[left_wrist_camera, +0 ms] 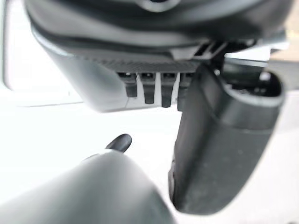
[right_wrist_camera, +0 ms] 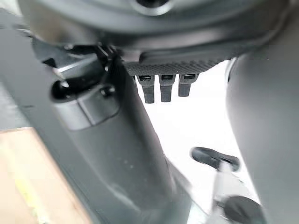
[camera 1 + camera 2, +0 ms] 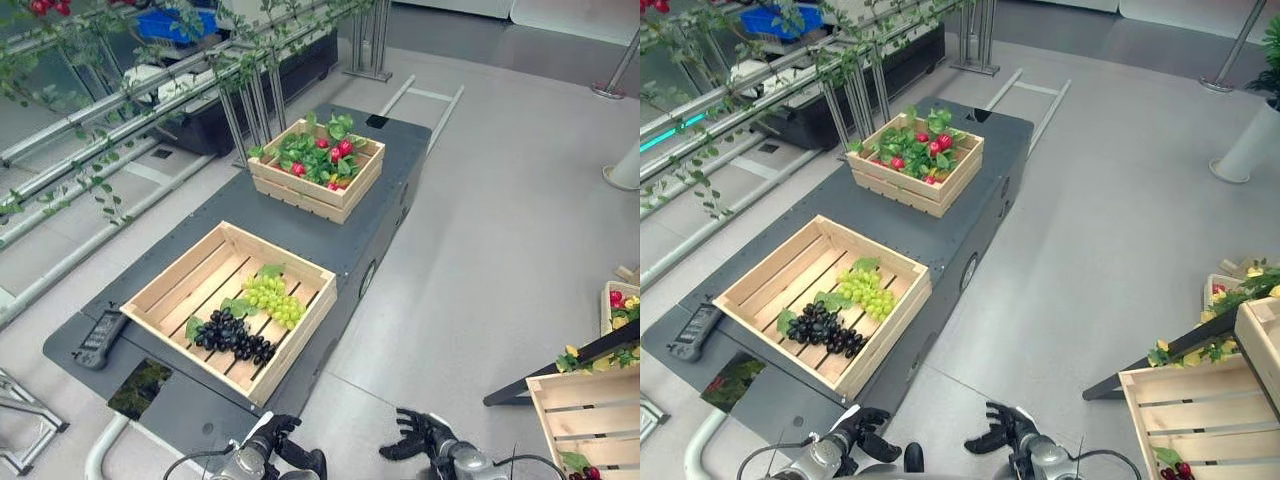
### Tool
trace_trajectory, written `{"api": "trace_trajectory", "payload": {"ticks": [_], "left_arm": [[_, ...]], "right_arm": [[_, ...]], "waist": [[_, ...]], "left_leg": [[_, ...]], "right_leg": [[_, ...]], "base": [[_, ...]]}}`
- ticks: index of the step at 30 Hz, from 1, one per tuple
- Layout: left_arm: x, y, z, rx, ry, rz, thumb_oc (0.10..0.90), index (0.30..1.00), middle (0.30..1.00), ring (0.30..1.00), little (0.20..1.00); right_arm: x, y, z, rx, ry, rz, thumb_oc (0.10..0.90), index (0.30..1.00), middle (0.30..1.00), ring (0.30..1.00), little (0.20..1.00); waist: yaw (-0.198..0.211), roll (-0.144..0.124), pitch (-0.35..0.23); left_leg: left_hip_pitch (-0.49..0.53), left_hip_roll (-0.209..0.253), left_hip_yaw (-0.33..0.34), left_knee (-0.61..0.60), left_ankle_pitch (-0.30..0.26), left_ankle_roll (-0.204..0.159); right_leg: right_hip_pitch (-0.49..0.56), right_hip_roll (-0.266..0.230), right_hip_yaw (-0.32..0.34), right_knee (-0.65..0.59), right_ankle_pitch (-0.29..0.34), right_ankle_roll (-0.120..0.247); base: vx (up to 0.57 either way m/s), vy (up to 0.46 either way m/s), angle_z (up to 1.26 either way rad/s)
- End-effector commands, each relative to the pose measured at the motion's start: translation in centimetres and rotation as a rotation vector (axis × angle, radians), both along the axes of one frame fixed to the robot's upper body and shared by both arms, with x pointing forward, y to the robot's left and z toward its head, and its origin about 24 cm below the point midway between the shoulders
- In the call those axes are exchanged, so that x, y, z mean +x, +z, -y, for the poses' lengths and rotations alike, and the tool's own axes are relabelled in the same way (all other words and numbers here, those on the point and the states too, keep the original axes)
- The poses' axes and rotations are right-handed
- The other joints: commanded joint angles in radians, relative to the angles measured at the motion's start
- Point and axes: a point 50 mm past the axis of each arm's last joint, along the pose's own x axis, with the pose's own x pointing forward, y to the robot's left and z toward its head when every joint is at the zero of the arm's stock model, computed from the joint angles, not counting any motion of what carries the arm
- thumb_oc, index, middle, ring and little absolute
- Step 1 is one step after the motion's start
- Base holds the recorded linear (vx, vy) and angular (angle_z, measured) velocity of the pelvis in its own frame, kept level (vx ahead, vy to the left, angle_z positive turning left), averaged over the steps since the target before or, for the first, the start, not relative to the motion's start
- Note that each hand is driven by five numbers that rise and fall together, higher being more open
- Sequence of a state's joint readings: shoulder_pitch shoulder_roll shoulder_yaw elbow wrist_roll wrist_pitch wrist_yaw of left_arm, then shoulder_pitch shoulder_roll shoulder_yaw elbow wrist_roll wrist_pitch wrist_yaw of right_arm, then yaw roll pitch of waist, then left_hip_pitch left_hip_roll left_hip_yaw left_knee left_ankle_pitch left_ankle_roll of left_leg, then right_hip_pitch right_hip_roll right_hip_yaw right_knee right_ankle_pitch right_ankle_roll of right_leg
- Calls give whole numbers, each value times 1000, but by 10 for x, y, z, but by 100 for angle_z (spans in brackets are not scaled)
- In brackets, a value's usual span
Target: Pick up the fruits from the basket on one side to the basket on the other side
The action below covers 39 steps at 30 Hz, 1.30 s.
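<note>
A wooden crate (image 3: 174,268) sits on the near end of a dark cart (image 3: 395,165), holding a bunch of green grapes (image 3: 272,298) and a bunch of black grapes (image 3: 232,335). A second crate (image 3: 300,195) at the cart's far end holds red fruits (image 3: 340,150) among green leaves. My left hand (image 3: 295,455) and right hand (image 3: 415,435) hang low in front of the cart, well short of the near crate. Both are relaxed and hold nothing. The left fingers (image 1: 149,91) and the right fingers (image 2: 161,88) are straight in the wrist views.
A black remote (image 3: 100,338) lies on the cart's near left corner. At the lower right stands another wooden crate (image 3: 585,415), and behind it a dark shelf with a crate of mixed fruit (image 3: 620,305). Metal rails with leafy vines (image 3: 120,100) run along the left.
</note>
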<state>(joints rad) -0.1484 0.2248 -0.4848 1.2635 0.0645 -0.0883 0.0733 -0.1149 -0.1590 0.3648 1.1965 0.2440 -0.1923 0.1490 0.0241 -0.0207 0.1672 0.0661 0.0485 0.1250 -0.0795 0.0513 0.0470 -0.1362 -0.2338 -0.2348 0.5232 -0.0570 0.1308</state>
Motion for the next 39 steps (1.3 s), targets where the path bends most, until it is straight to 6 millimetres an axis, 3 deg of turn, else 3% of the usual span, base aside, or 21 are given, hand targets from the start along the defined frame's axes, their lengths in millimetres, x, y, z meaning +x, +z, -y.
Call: {"api": "trace_trajectory", "payload": {"ticks": [1, 3, 5, 8, 11, 18, 20, 22, 23, 24, 27, 28, 30, 31, 32, 33, 35, 39], "left_arm": [[4, -1, 17, -37, -12, 8, 800, 900, 900, 900, 900], [11, 1, 22, -56, -37, 29, 800, 900, 900, 900, 900], [17, 4, 26, -60, -71, 49, 800, 900, 900, 900, 900], [18, 4, 23, -85, 29, 54, 800, 900, 900, 900, 900], [18, 5, 31, -75, -154, 82, 800, 900, 900, 900, 900], [37, 18, 39, -76, -158, 268, 800, 900, 900, 900, 900], [42, 25, 46, -139, -163, 339, 800, 900, 900, 900, 900], [61, 42, 58, -219, -173, 485, 800, 900, 900, 900, 900], [88, 66, 68, -274, -210, 621, 800, 900, 900, 900, 900], [94, 73, 72, -287, -214, 662, 800, 900, 900, 900, 900], [131, 126, 76, -305, -178, 975, 800, 900, 900, 900, 900], [148, 164, 73, -265, -185, 1185, 800, 900, 900, 900, 900], [159, 201, 66, -212, -186, 1372, 800, 900, 900, 900, 900], [166, 231, 56, -165, -186, 1501, 800, 900, 900, 900, 900], [169, 246, 50, -131, -188, 1569, 800, 900, 900, 900, 900], [169, 248, 50, -120, -190, 1584, 800, 900, 900, 900, 900], [177, 295, 20, 21, -124, 1778, 800, 900, 900, 900, 900], [184, 339, -14, 217, -45, 1945, 800, 900, 900, 900, 900]], "right_arm": [[21, 12, -1, 22, -39, 121, 800, 900, 900, 900, 900], [22, 11, 1, 16, -52, 108, 800, 900, 900, 900, 900], [21, 9, 3, -6, -50, 88, 800, 900, 900, 900, 900], [19, 7, 1, -36, 0, 49, 800, 900, 900, 900, 900], [20, 8, 5, -22, -3, 46, 800, 900, 900, 900, 900], [26, 11, 8, -17, 4, 52, 800, 900, 900, 900, 900], [25, 11, 7, -2, 9, 59, 800, 900, 900, 900, 900], [28, 14, 9, 11, 0, 98, 800, 900, 900, 900, 900], [38, 21, 13, 12, -34, 148, 800, 900, 900, 900, 900], [41, 23, 15, 12, -43, 158, 800, 900, 900, 900, 900], [59, 34, 20, 15, -94, 199, 800, 900, 900, 900, 900], [63, 37, 25, 29, -128, 221, 800, 900, 900, 900, 900], [64, 39, 29, 15, -119, 239, 800, 900, 900, 900, 900], [64, 41, 33, 7, -118, 257, 800, 900, 900, 900, 900], [65, 42, 35, 7, -125, 266, 800, 900, 900, 900, 900], [65, 43, 35, 8, -126, 267, 800, 900, 900, 900, 900], [61, 43, 45, -12, -135, 272, 800, 900, 900, 900, 900], [57, 44, 53, -44, -123, 273, 800, 900, 900, 900, 900]], "waist": [[-33, -4, 16], [-71, -6, 22], [-90, -6, 23], [-68, -11, 14], [-42, -21, 6], [-16, -13, 21], [-12, -22, 33], [-12, -20, 67], [-17, -3, 100], [-21, 3, 104], [-9, 21, 134], [-11, 32, 150], [-9, 42, 162], [-8, 47, 173], [-9, 50, 181], [-10, 50, 181], [-16, 56, 202], [-31, 57, 226]], "left_leg": [[38, -40, -34, -8, -44, -13], [53, -45, -99, -8, -72, -10], [52, -50, -143, -8, -86, -7], [50, -37, -143, -4, -59, -21], [50, -20, -143, 15, -46, -33], [12, 17, -163, 65, -32, -66], [-29, 11, -151, 142, -41, -77], [-97, 23, -90, 205, -23, -100], [-140, 64, -21, 183, 28, -127], [-135, 74, -5, 160, 32, -126], [-156, 42, -72, 138, 30, -111], [-155, 46, -58, 129, 31, -113], [-152, 35, -66, 120, 31, -109], [-164, 26, -75, 128, 26, -108], [-175, 24, -76, 136, 25, -109], [-178, 24, -76, 139, 24, -109], [-216, 7, -93, 181, 21, -111], [-255, -4, -90, 206, 16, -110]], "right_leg": [[-12, 68, 68, -248, 195, -10], [-29, 97, 169, -403, 201, -14], [-4, 119, 239, -478, 198, -15], [72, 132, 220, -480, 168, -21], [140, 139, 194, -504, 147, -39], [156, 153, 130, -480, 99, -70], [160, 145, 114, -477, 100, -79], [162, 138, 86, -469, 90, -83], [154, 137, 56, -454, 73, -80], [147, 135, 43, -446, 67, -80], [85, 115, 32, -395, 58, -75], [63, 105, 16, -386, 63, -72], [53, 99, 10, -384, 68, -72], [41, 94, 8, -377, 66, -72], [33, 93, 6, -371, 63, -73], [31, 92, 5, -369, 62, -73], [4, 86, 13, -342, 59, -78], [-28, 85, 28, -328, 52, -84]], "base": [[177, -276, 61], [160, -234, 66], [117, -234, 90], [117, -193, 129], [166, -180, 60], [68, -95, 6], [33, -15, 33], [-104, 32, 55], [-190, 62, 60], [-191, 103, 83], [-131, 120, 52], [-116, 115, -9], [-44, 112, 8], [-45, 113, 30], [-44, 80, 27], [-38, 83, 18], [2, 145, 11], [3, 103, 4]]}}
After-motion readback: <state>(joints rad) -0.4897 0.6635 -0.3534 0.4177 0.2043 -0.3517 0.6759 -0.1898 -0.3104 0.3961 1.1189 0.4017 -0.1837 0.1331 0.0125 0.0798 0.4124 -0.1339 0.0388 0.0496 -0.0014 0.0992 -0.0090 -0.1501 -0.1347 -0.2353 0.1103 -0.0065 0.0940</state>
